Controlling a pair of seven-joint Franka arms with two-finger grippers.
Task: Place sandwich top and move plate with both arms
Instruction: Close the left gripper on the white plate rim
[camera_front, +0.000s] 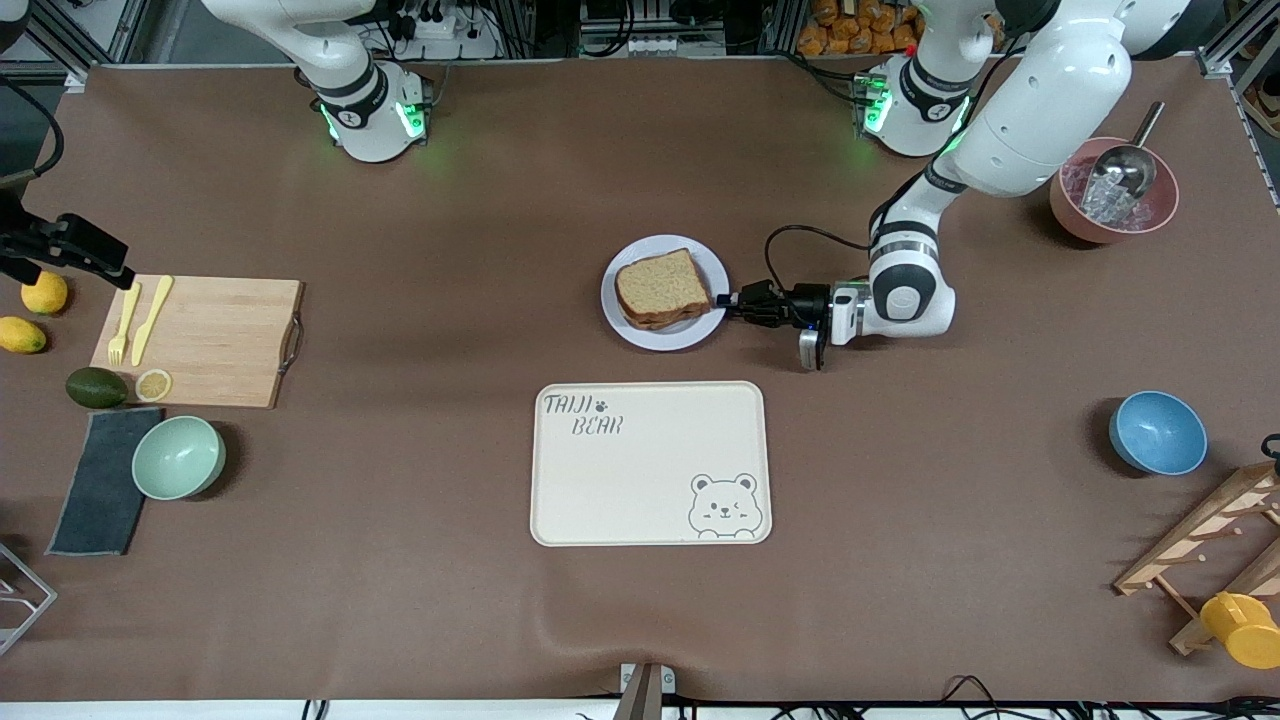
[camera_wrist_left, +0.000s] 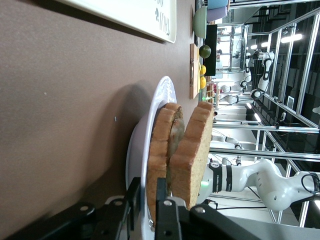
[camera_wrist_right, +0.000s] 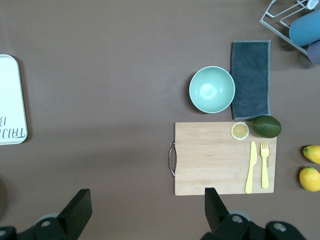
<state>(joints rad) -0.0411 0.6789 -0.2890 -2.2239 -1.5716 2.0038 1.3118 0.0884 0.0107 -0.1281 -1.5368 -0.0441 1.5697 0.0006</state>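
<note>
The sandwich top (camera_front: 660, 284), a soft tan wholemeal slice with darker crust, already caps the sandwich on the small round glossy plate (camera_front: 630, 325), just above the cream bear tray (camera_front: 650, 463). Moving the plate remains. At the plate's three o'clock rim, the left gripper (camera_front: 735, 300) pinches the edge. The right gripper (camera_wrist_right: 145, 210) waits, fingers spread, over the wooden cutting board (camera_wrist_right: 210, 160).

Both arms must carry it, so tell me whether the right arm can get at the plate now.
Probably yes. The right claw hangs open over the cutting board, with bare table up to the plate; only the left claw is at its rim, on the left arm's side.
</note>
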